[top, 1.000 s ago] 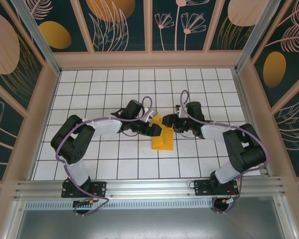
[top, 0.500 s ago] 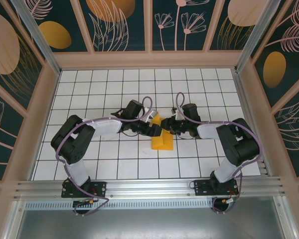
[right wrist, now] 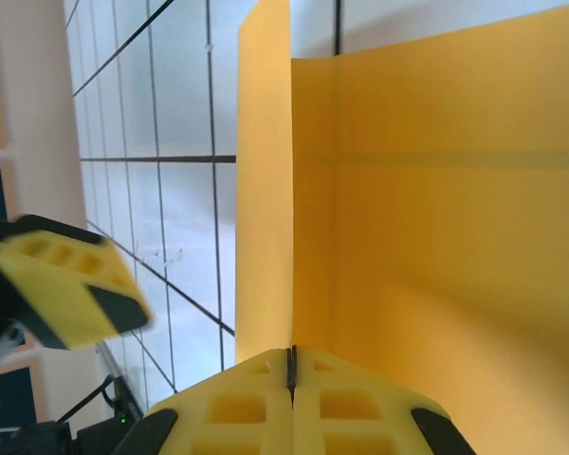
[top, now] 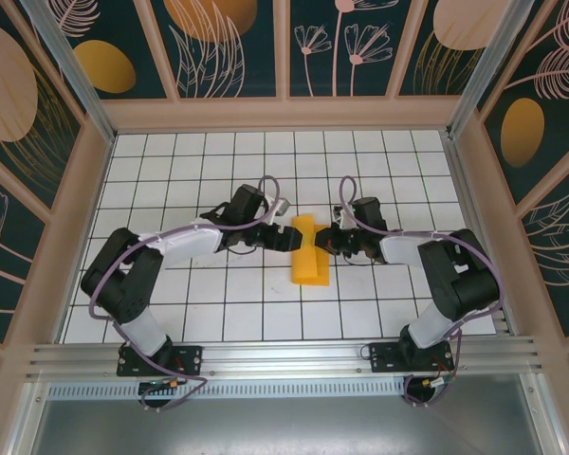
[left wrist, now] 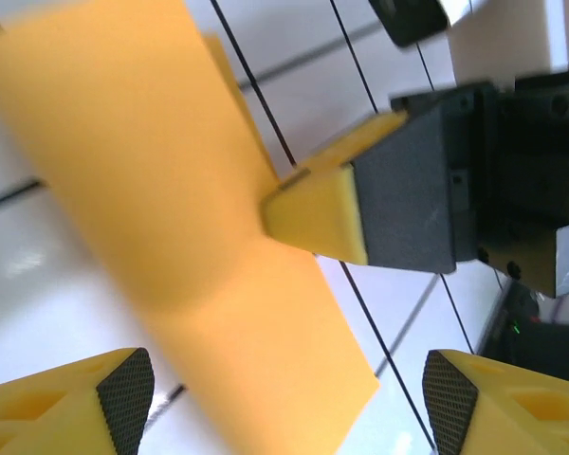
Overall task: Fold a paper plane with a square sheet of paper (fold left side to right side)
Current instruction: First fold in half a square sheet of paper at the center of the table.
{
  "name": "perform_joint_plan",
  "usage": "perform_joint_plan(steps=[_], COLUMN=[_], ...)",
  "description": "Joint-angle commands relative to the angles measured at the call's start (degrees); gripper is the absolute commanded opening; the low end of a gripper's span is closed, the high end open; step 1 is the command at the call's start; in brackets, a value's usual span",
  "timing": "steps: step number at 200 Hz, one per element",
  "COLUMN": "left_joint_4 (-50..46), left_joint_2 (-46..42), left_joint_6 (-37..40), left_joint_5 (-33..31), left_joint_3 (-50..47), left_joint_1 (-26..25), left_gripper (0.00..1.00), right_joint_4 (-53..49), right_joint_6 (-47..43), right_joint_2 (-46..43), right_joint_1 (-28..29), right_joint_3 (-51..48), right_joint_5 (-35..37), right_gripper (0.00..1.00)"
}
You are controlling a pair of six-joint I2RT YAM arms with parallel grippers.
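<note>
The square sheet of paper [top: 309, 256] is bright orange and lies mid-table as a narrow folded rectangle, its far end lifted. My right gripper [top: 328, 239] is at the sheet's right edge, shut on a raised flap. In the right wrist view the jaws [right wrist: 291, 365] meet on the upright flap of the paper [right wrist: 436, 190]. My left gripper [top: 283, 236] is just left of the sheet, open and holding nothing. In the left wrist view the paper [left wrist: 161, 180] lies beyond and partly between my open left gripper [left wrist: 289, 403], with the right gripper's fingertips [left wrist: 318, 213] pinching its edge.
The white grid table [top: 199, 303] is walled by pink frames and dark patterned panels [top: 38, 209]. An aluminium rail [top: 284, 355] runs along the near edge by the arm bases. Both forearms reach inward, meeting at the paper.
The right gripper moved down onto the paper and shut on its flap. The left gripper drew back to the left off the sheet and stands open.
</note>
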Motion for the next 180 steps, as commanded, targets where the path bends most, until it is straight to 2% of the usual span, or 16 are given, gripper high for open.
perform_joint_plan(steps=[1,38,91,180], left_joint_4=[-3.47,-2.41,-2.20,-2.98], left_joint_2=[-0.77,3.63,7.92,12.41], left_joint_6=[-2.68,-5.95,-11.10,-11.96], left_joint_5=[-8.19,-9.72,-12.21,-12.34], left_joint_3=[-0.46,-0.07,4.22,7.78], left_joint_1=[0.27,-2.04,-3.75,-5.12], left_gripper=[0.76,0.74,0.65,0.54], right_joint_4=[-4.95,-6.16,-8.10,-8.27], right_joint_6=[-3.52,-4.10,-4.41,-4.58], right_joint_2=[-2.41,-2.36,-3.52,-3.52], right_joint_1=[-1.31,-1.73,-2.23,-2.18], right_joint_3=[0.47,0.03,-1.36,-2.58], right_joint_5=[2.86,3.43,5.75,6.50], right_gripper=[0.03,0.03,0.04,0.07])
